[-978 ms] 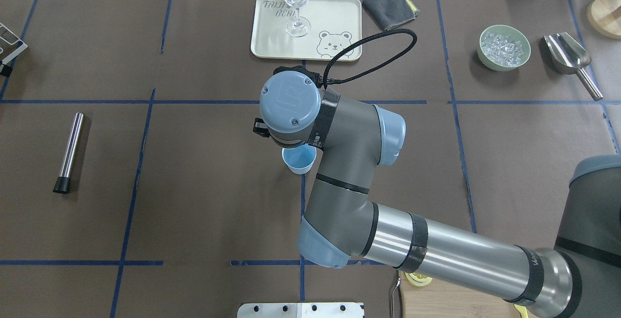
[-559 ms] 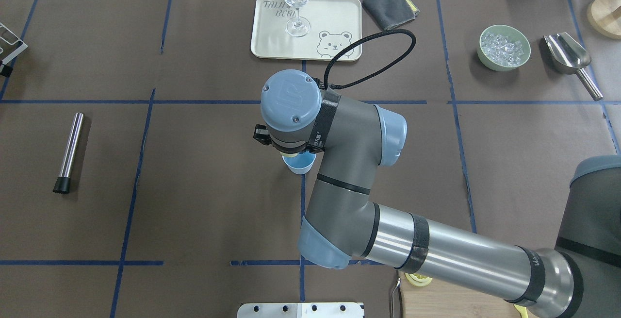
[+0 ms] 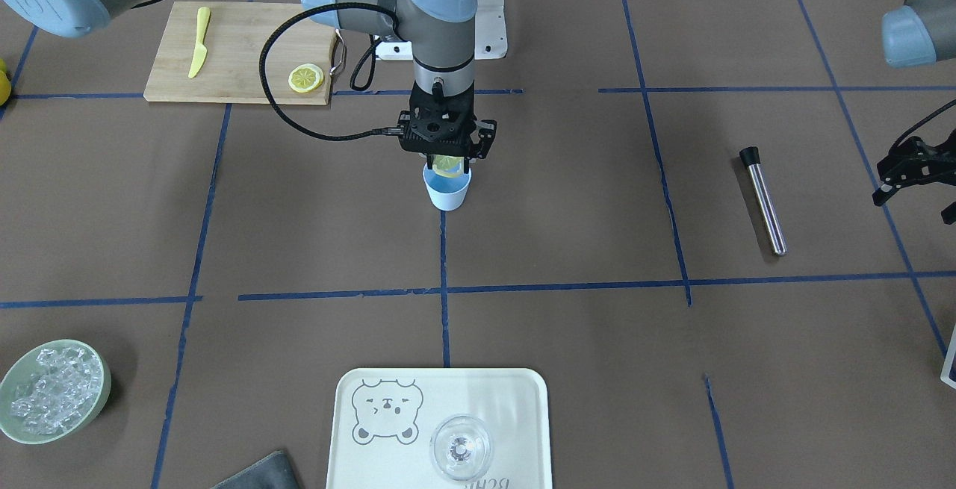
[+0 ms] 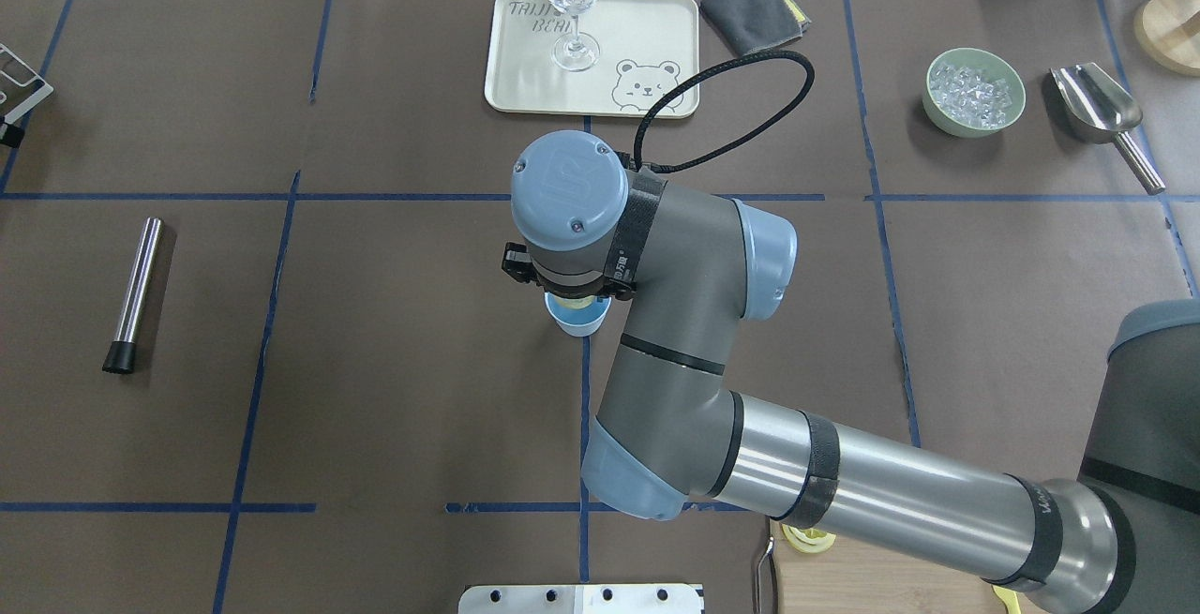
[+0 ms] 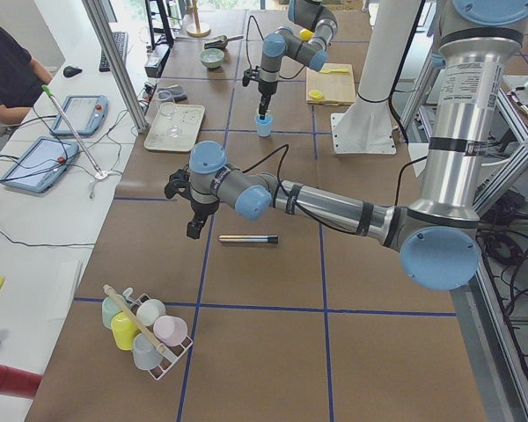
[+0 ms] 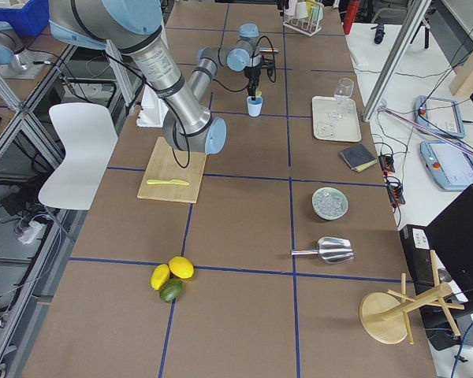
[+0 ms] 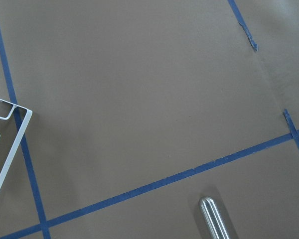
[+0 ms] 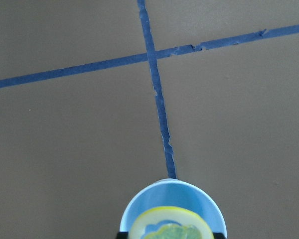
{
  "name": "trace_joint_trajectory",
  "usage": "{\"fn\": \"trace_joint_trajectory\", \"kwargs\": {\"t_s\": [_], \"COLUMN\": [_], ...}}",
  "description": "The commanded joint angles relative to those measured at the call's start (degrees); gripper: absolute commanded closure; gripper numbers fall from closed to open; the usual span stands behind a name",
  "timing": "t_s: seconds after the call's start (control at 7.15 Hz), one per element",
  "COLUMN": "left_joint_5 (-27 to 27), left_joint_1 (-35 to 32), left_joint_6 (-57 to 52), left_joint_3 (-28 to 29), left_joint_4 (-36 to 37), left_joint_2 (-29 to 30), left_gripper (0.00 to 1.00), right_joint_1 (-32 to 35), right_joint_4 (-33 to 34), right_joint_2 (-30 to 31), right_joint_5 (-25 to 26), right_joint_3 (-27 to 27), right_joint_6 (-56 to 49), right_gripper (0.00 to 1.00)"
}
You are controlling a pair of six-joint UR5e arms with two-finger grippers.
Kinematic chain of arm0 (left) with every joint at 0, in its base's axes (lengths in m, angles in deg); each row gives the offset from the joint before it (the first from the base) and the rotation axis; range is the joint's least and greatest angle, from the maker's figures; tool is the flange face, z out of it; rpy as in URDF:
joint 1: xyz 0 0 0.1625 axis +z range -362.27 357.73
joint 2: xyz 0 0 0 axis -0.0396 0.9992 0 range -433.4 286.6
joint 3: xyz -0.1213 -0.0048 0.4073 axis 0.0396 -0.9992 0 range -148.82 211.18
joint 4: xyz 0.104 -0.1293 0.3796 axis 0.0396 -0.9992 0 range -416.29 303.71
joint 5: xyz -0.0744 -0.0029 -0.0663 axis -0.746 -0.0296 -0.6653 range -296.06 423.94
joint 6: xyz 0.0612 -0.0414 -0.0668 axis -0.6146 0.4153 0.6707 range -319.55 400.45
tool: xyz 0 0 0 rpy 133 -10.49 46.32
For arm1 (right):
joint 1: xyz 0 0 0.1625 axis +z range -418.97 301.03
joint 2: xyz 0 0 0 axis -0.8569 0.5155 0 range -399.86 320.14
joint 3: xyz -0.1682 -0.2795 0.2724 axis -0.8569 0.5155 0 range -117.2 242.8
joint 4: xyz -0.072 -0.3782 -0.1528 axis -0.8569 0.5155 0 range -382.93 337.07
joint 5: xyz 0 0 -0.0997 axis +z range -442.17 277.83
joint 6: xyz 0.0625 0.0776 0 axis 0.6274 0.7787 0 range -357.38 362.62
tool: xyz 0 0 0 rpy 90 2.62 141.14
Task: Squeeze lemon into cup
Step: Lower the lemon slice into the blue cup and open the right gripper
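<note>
Right gripper (image 3: 447,163) is pinching the lemon (image 3: 448,166) edge-on right at the mouth of the cup (image 3: 447,193) mid-table, and past the steel muddler (image 3: 762,203) the left gripper (image 3: 915,175) is hanging idle, wide open.

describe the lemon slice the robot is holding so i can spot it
Start at the light-blue cup in the middle of the table, under the right claw. The lemon slice is pinched in that claw just above the cup's mouth. The other slice lies flat on the cutting board.
</note>
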Motion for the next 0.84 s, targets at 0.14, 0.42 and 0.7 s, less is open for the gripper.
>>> {"fn": "trace_joint_trajectory", "kwargs": {"t_s": [0.14,0.42,0.7], "left_joint_5": [0.0,0.1,0.1], "left_joint_1": [0.0,0.1,3.2], "left_joint_6": [0.0,0.3,7.5], "left_joint_3": [0.2,0.3,1.4], "left_joint_4": [0.0,0.0,0.2], "left_joint_2": [0.0,0.0,0.5], "left_gripper": [0.0,0.0,0.0], "right_joint_1": [0.1,1.1,5.5], "right_joint_4": [0.0,0.1,0.6], "right_joint_2": [1.1,2.8,10.9], "right_joint_5": [-0.1,-0.7,-4.6], "right_joint_3": [-1.4,-4.4,-13.4], "right_joint_6": [-0.1,-0.2,-5.6], "right_gripper": [0.0,0.0,0.0]}}
